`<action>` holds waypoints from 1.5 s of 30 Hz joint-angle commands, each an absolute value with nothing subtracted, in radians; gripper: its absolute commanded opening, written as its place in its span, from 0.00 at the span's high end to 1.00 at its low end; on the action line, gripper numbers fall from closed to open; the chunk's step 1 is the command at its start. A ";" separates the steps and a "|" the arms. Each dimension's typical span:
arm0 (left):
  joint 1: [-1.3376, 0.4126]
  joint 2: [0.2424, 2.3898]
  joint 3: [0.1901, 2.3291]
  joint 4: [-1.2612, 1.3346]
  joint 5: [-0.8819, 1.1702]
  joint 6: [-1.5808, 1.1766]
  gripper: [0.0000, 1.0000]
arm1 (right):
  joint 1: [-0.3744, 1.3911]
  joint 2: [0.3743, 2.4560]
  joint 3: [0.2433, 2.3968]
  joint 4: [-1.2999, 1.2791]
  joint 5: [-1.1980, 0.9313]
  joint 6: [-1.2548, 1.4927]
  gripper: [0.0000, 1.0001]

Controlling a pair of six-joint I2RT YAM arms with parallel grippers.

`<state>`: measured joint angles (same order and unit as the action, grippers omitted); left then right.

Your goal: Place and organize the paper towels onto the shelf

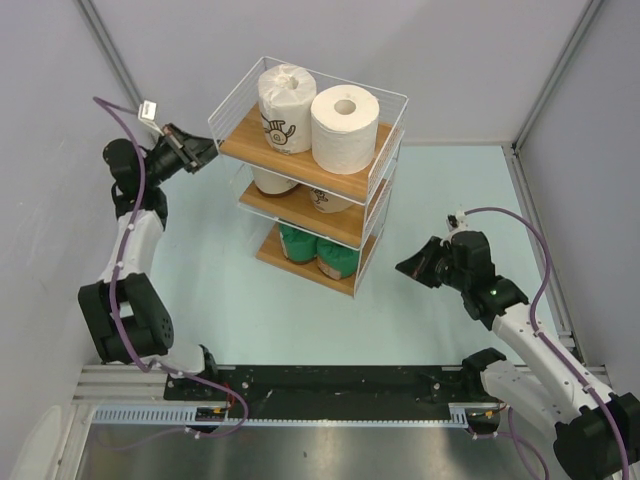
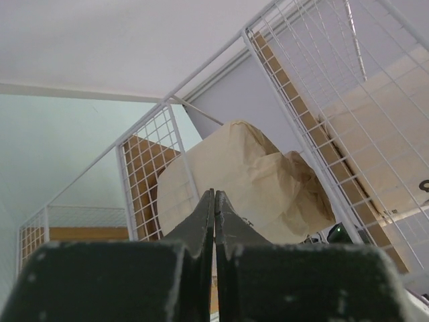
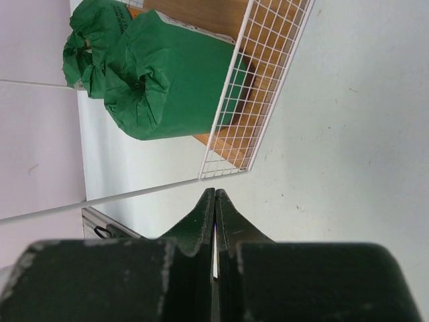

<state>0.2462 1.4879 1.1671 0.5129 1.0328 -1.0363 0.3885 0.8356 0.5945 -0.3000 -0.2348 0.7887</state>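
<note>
The white wire shelf [image 1: 385,165] stands at the table's middle back. Its top board holds a white-wrapped roll with a dark logo [image 1: 283,108] and a plain white roll [image 1: 343,128]. The middle board holds two beige rolls [image 1: 328,199], one also in the left wrist view [image 2: 248,178]. The bottom board holds two dark green rolls [image 1: 322,253], also in the right wrist view [image 3: 167,84]. My left gripper [image 1: 205,153] is shut and empty, just left of the shelf's top tier. My right gripper [image 1: 410,268] is shut and empty, right of the shelf's bottom tier.
Grey walls enclose the pale green table [image 1: 220,280] on three sides. A black and metal rail [image 1: 330,395] runs along the near edge between the arm bases. The left arm's purple cable [image 1: 125,125] loops up near the left wall.
</note>
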 commanded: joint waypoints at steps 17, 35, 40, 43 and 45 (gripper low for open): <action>0.081 1.569 1.364 0.281 1.017 -0.833 1.00 | 0.374 0.808 0.584 -0.324 -0.256 0.772 0.98; 0.014 1.520 1.368 0.100 1.005 -0.669 1.00 | 0.356 0.799 0.563 -0.316 -0.270 0.778 0.98; 0.020 1.513 1.382 0.063 0.960 -0.652 0.96 | 0.356 0.799 0.561 -0.316 -0.273 0.779 0.98; 0.037 1.511 1.390 0.121 0.945 -0.713 0.95 | 0.356 0.796 0.557 -0.316 -0.276 0.782 0.98; 0.052 1.506 1.399 0.164 0.928 -0.757 0.95 | 0.356 0.793 0.552 -0.314 -0.278 0.784 0.98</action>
<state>0.0341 1.5520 1.3533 0.0998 0.9581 -0.6868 0.3595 0.8124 0.5587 -0.3309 -0.2550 0.7845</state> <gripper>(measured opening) 0.047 0.024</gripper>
